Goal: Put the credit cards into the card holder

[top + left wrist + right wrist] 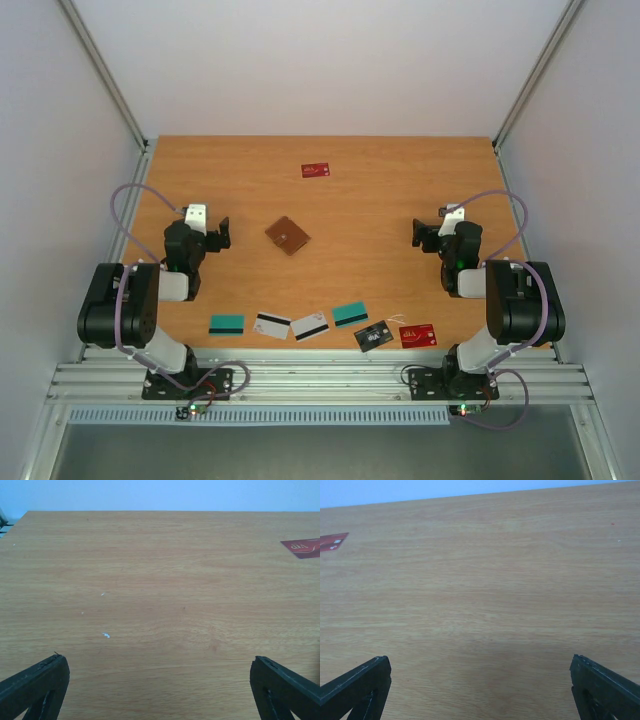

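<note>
**Both pincers hanging wide open, cards and holder lying on the wood**

The left pincer (pixel 224 234) is hovering over the left part of the wooden surface (pixel 380 200), its jaws standing wide apart and gripping nothing. In its wrist view the two dark fingers (pixel 35 682) are framing bare wood. The right pincer (pixel 416 235) is mirroring it on the right side, also spread wide and empty.

The brown card holder (pixel 288 236) is lying flat between the two pincers, apart from both. The far red card (pixel 316 170) is lying alone beyond the holder, toward the far edge, and is showing at the margin of both wrist views.

The other six cards are lying in a loose row along the near edge. From left to right:
- the left teal card (pixel 226 324)
- the left white card (pixel 272 325)
- the right white card (pixel 310 326)
- the right teal card (pixel 350 315)
- the black card (pixel 373 336)
- the near red card (pixel 417 335)

The two white cards are lying just beside each other.
</note>
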Controlling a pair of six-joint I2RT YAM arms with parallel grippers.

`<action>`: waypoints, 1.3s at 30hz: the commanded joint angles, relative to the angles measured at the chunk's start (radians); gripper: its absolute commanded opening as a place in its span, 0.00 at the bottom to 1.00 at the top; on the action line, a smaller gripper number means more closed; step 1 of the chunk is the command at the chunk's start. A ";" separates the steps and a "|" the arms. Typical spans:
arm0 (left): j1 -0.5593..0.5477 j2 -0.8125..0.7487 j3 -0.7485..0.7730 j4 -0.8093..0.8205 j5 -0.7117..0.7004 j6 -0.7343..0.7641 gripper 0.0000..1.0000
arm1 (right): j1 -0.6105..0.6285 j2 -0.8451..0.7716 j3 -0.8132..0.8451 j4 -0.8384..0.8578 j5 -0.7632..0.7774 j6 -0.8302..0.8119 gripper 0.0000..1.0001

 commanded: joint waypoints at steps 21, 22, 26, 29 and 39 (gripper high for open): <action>-0.002 -0.011 0.027 0.028 -0.008 0.006 0.99 | -0.005 0.001 0.007 0.038 0.013 -0.004 0.98; -0.003 -0.021 0.038 -0.011 0.006 0.010 0.99 | -0.005 0.002 0.009 0.036 0.014 -0.003 0.98; -0.004 -0.105 0.121 -0.218 0.014 0.022 0.99 | 0.021 -0.019 0.006 0.025 0.135 0.008 0.99; -0.004 -0.190 0.158 -0.352 -0.017 0.005 0.99 | 0.035 -0.106 0.029 -0.085 0.161 -0.003 0.99; -0.004 -0.301 0.465 -0.951 0.034 -0.275 0.99 | 0.039 -0.339 0.334 -0.687 0.179 0.259 0.98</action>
